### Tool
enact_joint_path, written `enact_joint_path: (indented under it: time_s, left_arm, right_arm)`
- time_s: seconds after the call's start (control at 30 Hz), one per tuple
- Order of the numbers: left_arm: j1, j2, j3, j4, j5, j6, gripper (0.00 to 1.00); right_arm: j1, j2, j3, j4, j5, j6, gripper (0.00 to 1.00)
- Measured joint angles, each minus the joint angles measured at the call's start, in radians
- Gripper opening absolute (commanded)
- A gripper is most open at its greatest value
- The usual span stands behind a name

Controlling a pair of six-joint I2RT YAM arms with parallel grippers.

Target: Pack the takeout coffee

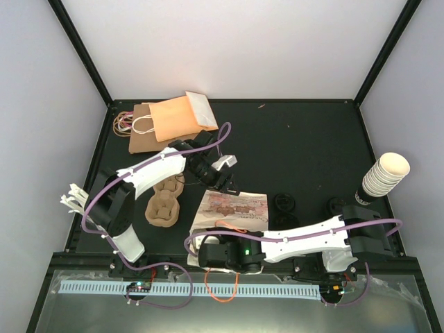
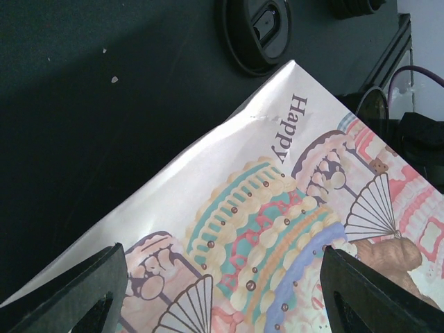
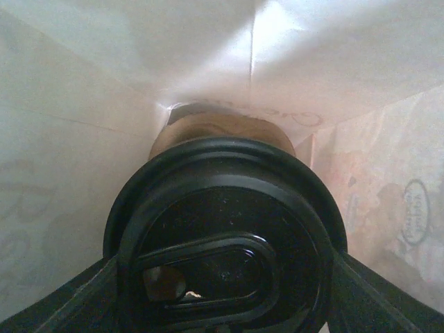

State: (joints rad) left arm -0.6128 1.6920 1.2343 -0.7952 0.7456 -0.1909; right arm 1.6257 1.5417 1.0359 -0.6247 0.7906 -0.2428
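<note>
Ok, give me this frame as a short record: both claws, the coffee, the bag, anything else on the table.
left claw: open, above the printed paper bag
right claw: closed on the takeout coffee
takeout coffee: black lid on, inside the bag
printed paper bag: standing open, at the table's front edge
also present: stack of paper cups, spare black lids, pulp cup carrier, brown paper bags

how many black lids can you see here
3: one lid and another loose on the table right of the bag, a third on the cup inside it. More may be hidden.
</note>
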Motion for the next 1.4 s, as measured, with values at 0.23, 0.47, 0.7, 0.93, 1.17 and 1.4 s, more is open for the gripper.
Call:
enact_joint_path:
  time_s: [0.23,0.47,0.7,0.93,1.17,1.4]
  left_arm:
    - [0.000,0.000,0.000,0.000,0.000,0.000,0.78]
    - [0.000,0.000,-0.001,0.000,-0.001,0.000,0.78]
    - [0.000,0.000,-0.012,0.001,-0.001,0.000,0.78]
    - [-0.002,0.000,-0.022,0.001,-0.002,0.000,0.75]
    - [-0.004,0.000,-0.029,0.003,-0.002,0.001,0.71]
    - [-0.006,-0.004,-0.041,0.011,-0.004,0.000,0.67]
  right_arm:
    - [0.000,0.000,-0.022,0.014,-0.007,-0.001,0.26]
    - [0.000,-0.002,-0.038,0.026,-0.010,0.000,0.26]
    - [-0.011,-0.052,-0.046,0.016,-0.052,0.000,0.27]
    - [-0.013,-0.069,-0.041,-0.007,-0.090,0.013,0.27]
    - [-0.014,-0.055,-0.040,-0.011,-0.092,0.018,0.27]
    - [-0.034,-0.048,-0.029,-0.016,-0.114,0.018,0.27]
